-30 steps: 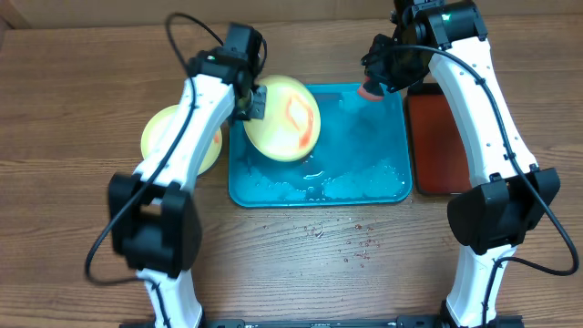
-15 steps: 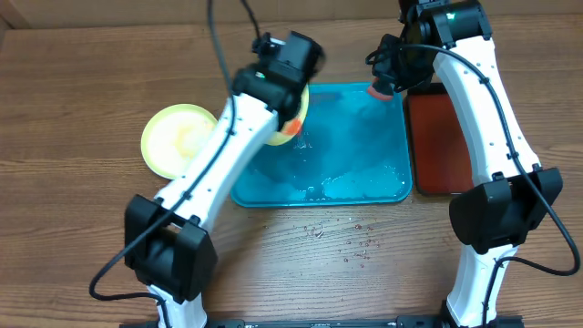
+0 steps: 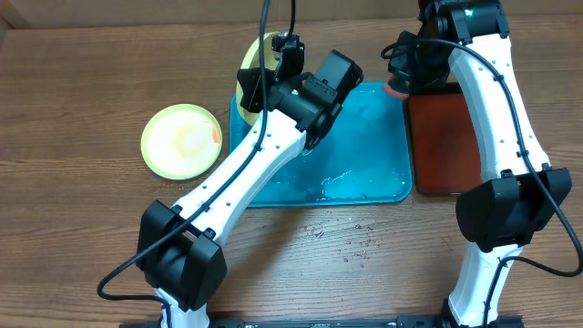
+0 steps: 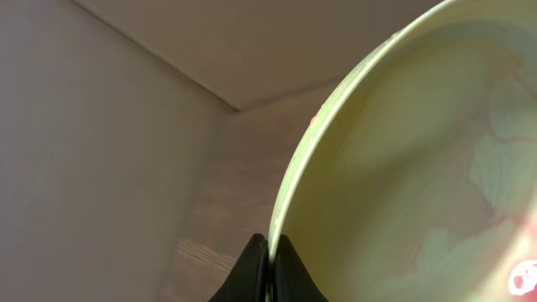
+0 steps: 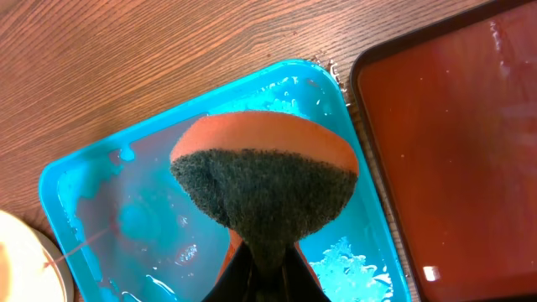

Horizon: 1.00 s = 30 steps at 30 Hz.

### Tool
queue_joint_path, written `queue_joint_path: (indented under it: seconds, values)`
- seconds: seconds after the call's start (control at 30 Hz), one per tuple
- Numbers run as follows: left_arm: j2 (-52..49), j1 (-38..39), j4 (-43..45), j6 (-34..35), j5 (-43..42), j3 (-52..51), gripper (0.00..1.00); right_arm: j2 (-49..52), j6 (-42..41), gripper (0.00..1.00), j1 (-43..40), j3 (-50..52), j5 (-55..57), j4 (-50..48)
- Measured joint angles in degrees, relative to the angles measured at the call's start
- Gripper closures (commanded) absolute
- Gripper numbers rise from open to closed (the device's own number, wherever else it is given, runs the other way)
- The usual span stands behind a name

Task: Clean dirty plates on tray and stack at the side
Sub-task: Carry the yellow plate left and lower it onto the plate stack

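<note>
From overhead, the turquoise tray [image 3: 392, 146] lies on the desk [image 3: 82, 82]. It holds a film of water and patches of white foam [image 3: 351, 187] along its near edge, and no plate lies flat in it. The left claw [image 3: 278, 62] is clamped on the held plate [image 3: 248, 87], a pale yellow one with a lime-green rim. This plate is raised and tilted on edge at the tray's far left corner. The second plate [image 3: 180, 141], of the same colours, lies flat on the desk left of the tray and apart from it, with a red smear at its right rim. Just beside the tray's right edge lies the dark red tray [image 3: 442, 146], which has nothing in it. The right claw [image 3: 398, 76] hangs over the gap between the two trays at their far end, closed on an orange sponge [image 3: 396, 90]. Water droplets [image 3: 351, 244] dot the desk in front of the tray.

In the left wrist view, the two black fingertips pinch the green rim of the held plate between them. Its pale inner face fills the right side, streaked with faint pink, with a red spot low at the right edge.

In the right wrist view, the fingers squeeze the sponge at its base, and its dark scouring face is turned toward the camera. Below it are the wet, foamy turquoise tray and, to the right, the black-rimmed red tray. A sliver of yellow plate shows at the lower left corner.
</note>
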<state>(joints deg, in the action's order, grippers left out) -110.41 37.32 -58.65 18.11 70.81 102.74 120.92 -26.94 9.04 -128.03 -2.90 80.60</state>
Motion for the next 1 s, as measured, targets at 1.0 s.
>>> queue_joint_path:
  seconds: [1.0]
  values:
    - [0.0,-2.19,-5.46,2.34,-14.62,0.0,0.96,0.0,0.0,0.95,0.0,0.0,0.17,0.48]
